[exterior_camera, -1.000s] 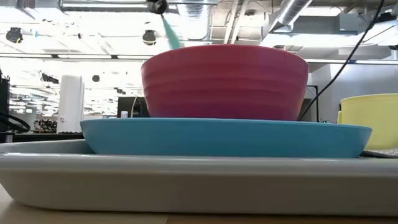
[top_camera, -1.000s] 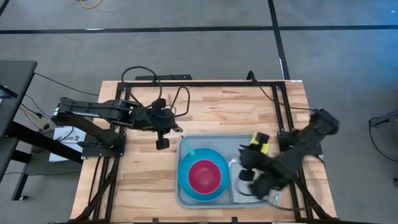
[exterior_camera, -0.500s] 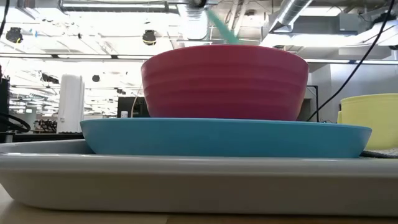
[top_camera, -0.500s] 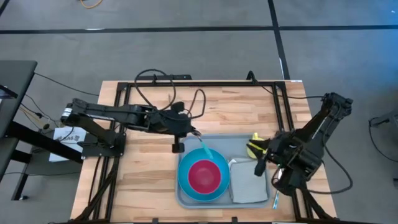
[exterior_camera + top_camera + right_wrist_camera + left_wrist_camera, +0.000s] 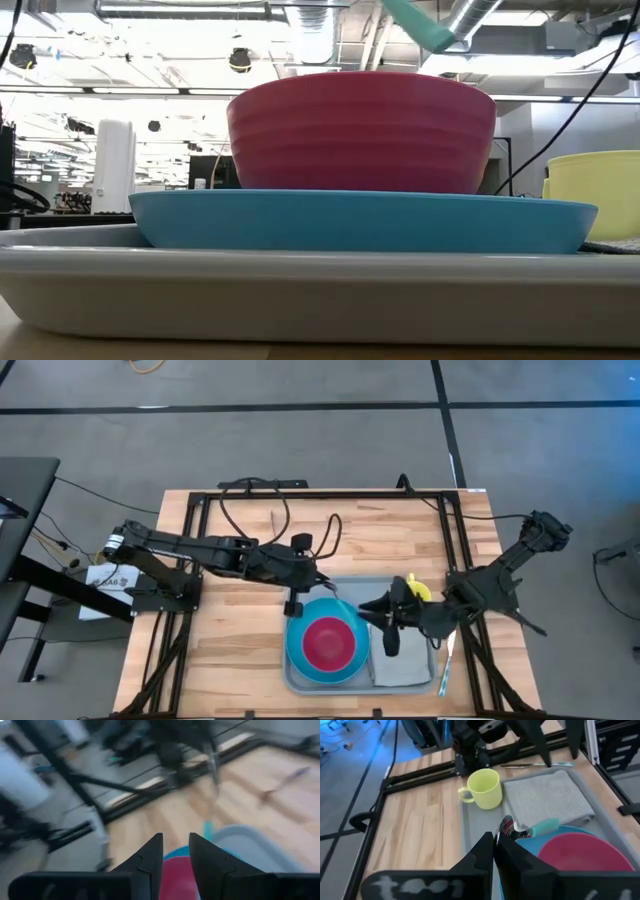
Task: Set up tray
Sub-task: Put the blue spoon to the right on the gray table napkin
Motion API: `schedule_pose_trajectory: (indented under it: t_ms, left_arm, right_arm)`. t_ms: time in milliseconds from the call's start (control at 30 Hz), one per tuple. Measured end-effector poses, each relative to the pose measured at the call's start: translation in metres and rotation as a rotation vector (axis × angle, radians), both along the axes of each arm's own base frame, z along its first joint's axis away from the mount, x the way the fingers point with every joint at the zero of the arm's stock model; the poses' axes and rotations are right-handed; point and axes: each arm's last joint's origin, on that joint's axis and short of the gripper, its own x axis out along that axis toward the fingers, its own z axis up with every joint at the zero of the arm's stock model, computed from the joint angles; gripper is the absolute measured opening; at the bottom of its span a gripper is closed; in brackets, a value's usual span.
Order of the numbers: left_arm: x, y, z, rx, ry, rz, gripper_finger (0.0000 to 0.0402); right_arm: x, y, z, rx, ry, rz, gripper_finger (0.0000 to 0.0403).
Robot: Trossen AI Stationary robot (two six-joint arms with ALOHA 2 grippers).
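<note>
The grey tray (image 5: 291, 678) lies at the table's near middle. On it stand a blue plate (image 5: 300, 650) with a red bowl (image 5: 326, 643), a folded grey napkin (image 5: 402, 668) and a yellow mug (image 5: 419, 592). My left gripper (image 5: 298, 598) is over the tray's far left part, shut on a spoon with a teal handle (image 5: 543, 826). The handle also shows in the low view (image 5: 420, 25), above the bowl. My right gripper (image 5: 391, 628) hovers open and empty over the napkin, next to the mug. My left gripper pinches the spoon's metal end (image 5: 507, 827) between its two fingers. It comes slanting down from the table's left. The spoon is lifted clear. Its teal handle (image 5: 327, 600) reaches toward the table's right, over the plate's far edge.
A second utensil with a teal handle (image 5: 446, 663) lies on the wood just right of the tray. Black frame rails run along the table's far, left and right sides (image 5: 330, 492). Bare wood lies left of the tray (image 5: 230, 650).
My left gripper has carried the spoon toward the table's right, from beside the tray to over the plate's far edge. My right gripper has risen a little and swung toward the table's left, over the napkin's far part.
</note>
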Motion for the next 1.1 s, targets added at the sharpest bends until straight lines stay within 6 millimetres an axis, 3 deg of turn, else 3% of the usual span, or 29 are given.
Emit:
schedule_pose_trajectory:
  t_ms: [300, 500, 700, 1100]
  left_arm:
    - [-0.003, -0.017, 0.000, 0.040, 0.002, -0.079, 0.0000]
    - [-0.005, -0.026, 0.002, 0.070, -0.017, -0.116, 0.0000]
    - [-0.005, -0.028, 0.003, 0.094, -0.036, -0.109, 0.0000]
    - [-0.006, -0.027, 0.002, 0.115, -0.019, -0.059, 0.0000]
  right_arm:
    - [0.015, -0.025, -0.012, 0.031, 0.102, -0.069, 0.0088]
    - [0.039, -0.022, -0.028, 0.031, 0.144, 0.125, 0.0088]
    - [0.062, -0.023, -0.044, 0.063, 0.146, 0.205, 0.0088]
    - [0.070, -0.034, -0.053, 0.024, 0.185, 0.186, 0.0072]
